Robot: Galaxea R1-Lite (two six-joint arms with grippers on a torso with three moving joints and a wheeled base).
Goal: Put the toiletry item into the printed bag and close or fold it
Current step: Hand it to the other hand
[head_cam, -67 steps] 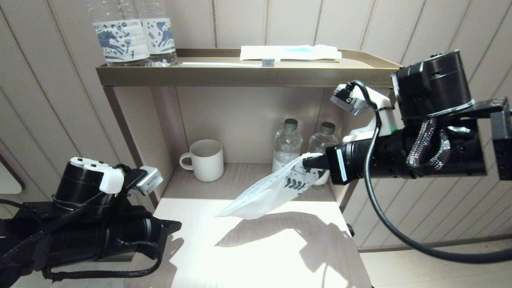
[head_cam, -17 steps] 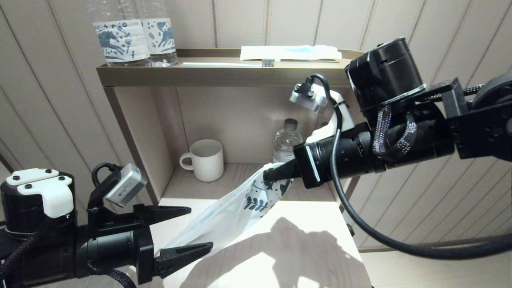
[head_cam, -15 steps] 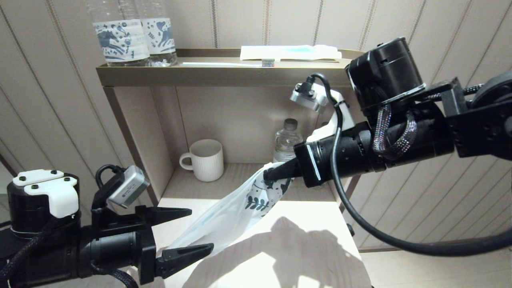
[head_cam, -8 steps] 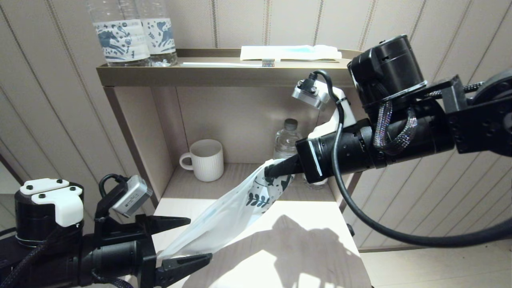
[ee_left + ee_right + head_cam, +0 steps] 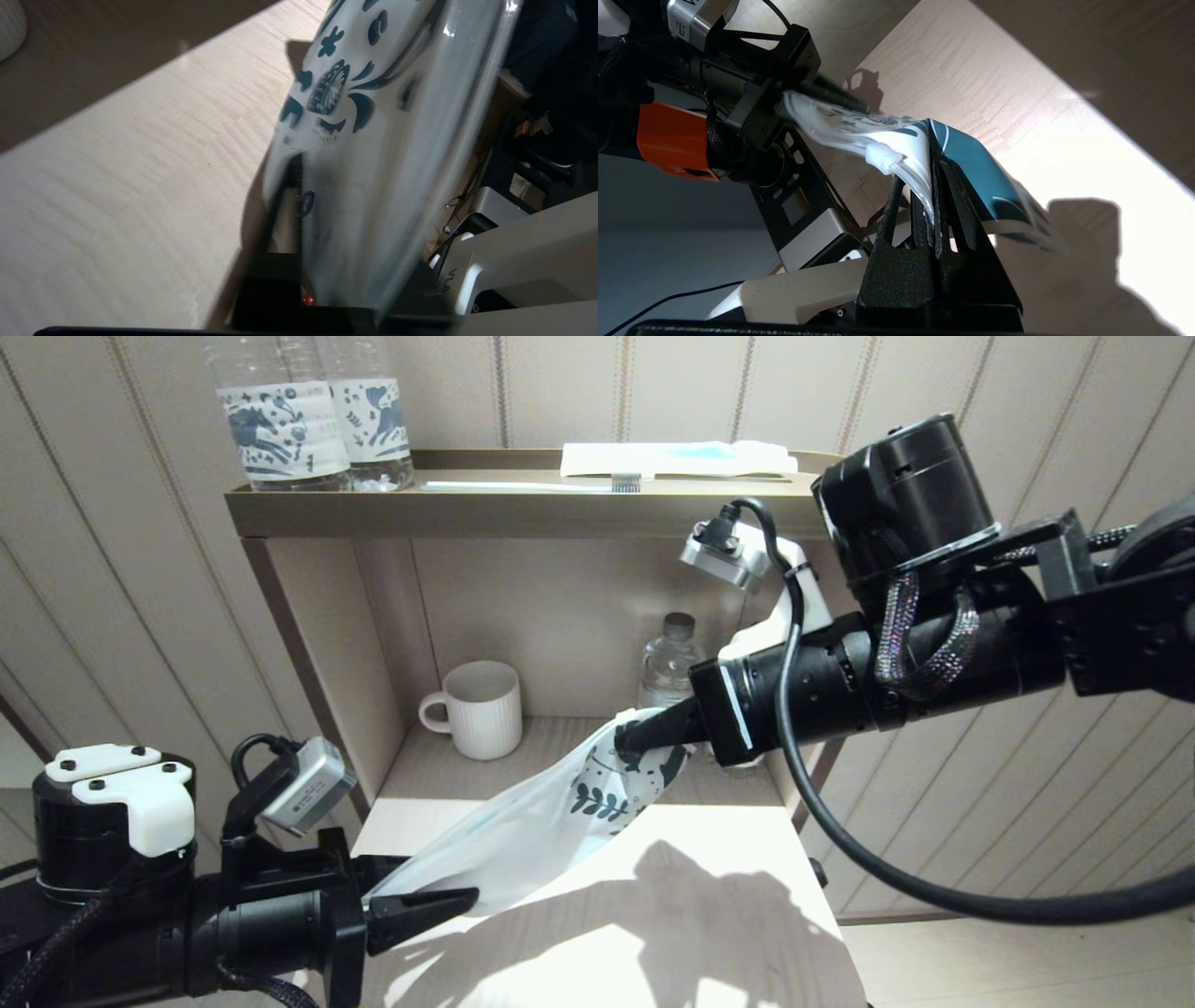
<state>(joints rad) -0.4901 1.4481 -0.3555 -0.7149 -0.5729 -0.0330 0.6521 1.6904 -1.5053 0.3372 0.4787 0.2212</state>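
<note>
Meanwhile my left gripper and right gripper clamped opposite ends of the printed bag; beyond stood a mug and bottle.

We see 2 black arms built of round, tube-like segments. The left arm, at the lower left of the head view, carries a white cap with 4 dark screws and a small silver camera box on a black bracket; braided black cable loops beneath it. The right arm, at the upper right, bears a white bracket with a silver camera, a thick smooth black cable, a glittery woven sleeve and a white band. An orange block shows in the right wrist view.
</note>
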